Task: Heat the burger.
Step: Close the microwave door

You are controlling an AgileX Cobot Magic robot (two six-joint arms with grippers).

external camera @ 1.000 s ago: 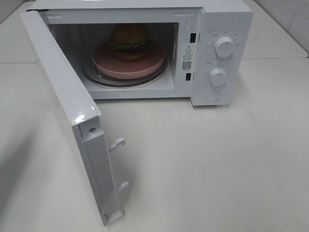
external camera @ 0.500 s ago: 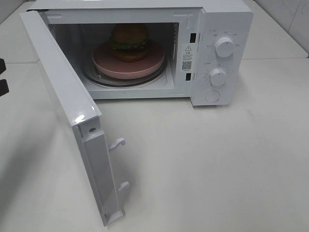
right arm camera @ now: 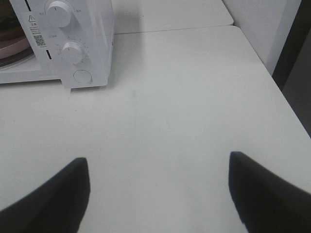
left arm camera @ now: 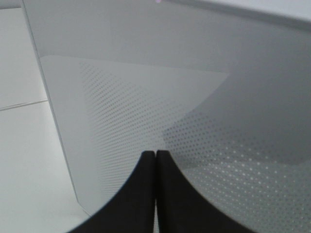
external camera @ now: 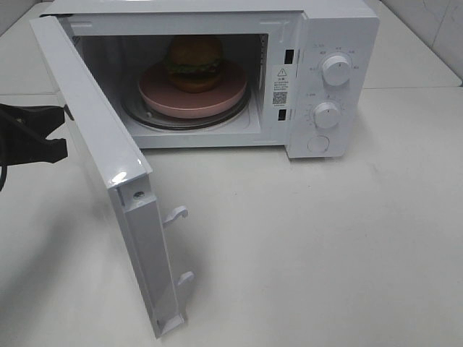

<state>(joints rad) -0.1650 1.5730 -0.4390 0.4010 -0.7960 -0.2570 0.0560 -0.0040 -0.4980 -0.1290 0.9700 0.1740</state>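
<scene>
The burger (external camera: pixel 194 63) sits on a pink plate (external camera: pixel 189 101) on the glass turntable inside the white microwave (external camera: pixel 340 36). The microwave door (external camera: pixel 94 144) stands swung wide open to the left. My left gripper (external camera: pixel 62 132) is at the left edge of the exterior view, just behind the door's outer face. In the left wrist view this gripper (left arm camera: pixel 155 154) is shut and empty, its tips close to the dotted door window (left arm camera: pixel 146 102). My right gripper (right arm camera: pixel 158 160) hangs open and empty above bare table, to the right of the microwave, and is out of the exterior view.
Two dials (external camera: pixel 336 70) (external camera: pixel 327 114) and a round button (external camera: pixel 318 144) are on the microwave's right panel. Two latch hooks (external camera: pixel 176 214) jut from the door's edge. The white table (external camera: pixel 325 246) ends at an edge (right arm camera: pixel 272 82) on the right.
My left gripper has come into the exterior view from the left edge and moved right, up to the door's outer face. The burger, plate and door have not moved.
</scene>
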